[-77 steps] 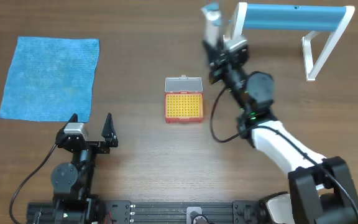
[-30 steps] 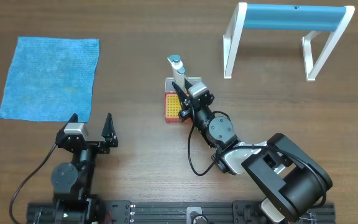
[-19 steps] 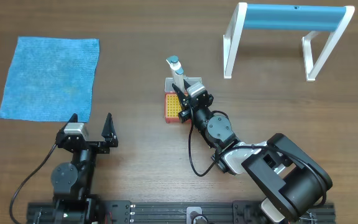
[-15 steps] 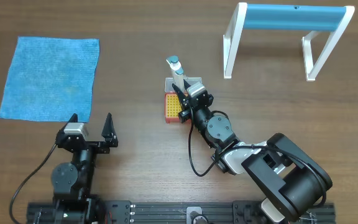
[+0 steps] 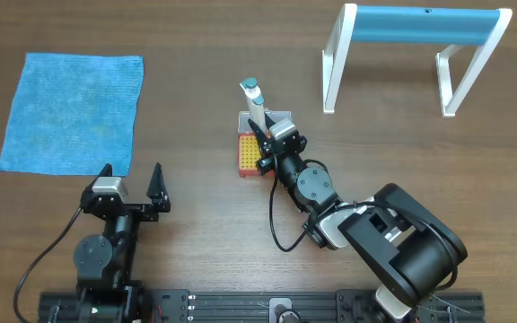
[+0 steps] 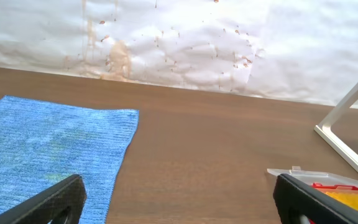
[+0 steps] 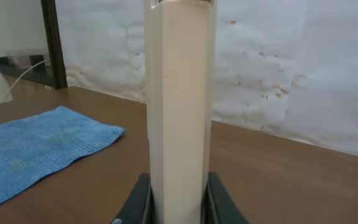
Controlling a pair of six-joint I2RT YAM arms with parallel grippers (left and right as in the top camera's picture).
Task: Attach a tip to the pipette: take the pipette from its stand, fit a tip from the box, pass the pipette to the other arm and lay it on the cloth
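1. Brown wooden table (image 5: pixel 196 54) is carrying every item; a white, stained wall (image 6: pixel 179 43) is running behind it.
2. Pipette (image 5: pixel 256 106) is standing close to upright at the table's centre, over the box. Its long axis is running vertically, with the blue-capped end pointing up and the lower end pointing down toward the box.
3. Right gripper (image 5: pixel 272 144) is pinching the pipette's white body between its two fingers (image 7: pixel 137 198), one on each side. The body is rising straight out of the grip in the wrist view.
4. Box (image 5: pixel 246 154) is sitting with its lid open and yellow tips showing. The right gripper is covering much of it from above and is hiding the pipette's lower end, so whether that end is touching a tip cannot be told.
5. Left gripper (image 5: pixel 131 175) is sitting low near its own base, fingers spread wide and gripping nothing, well apart from the pipette.
6. Blue cloth (image 5: pixel 72 112) is lying flat at the far left, beyond the left gripper.
7. Stand (image 5: pixel 420 25), with white legs and a blue bar, is standing at the far right, well apart from the pipette.
8. Right arm (image 5: pixel 402 251) is reaching in from its base toward the box, with a black cable (image 5: pixel 275 226) looping beside it.
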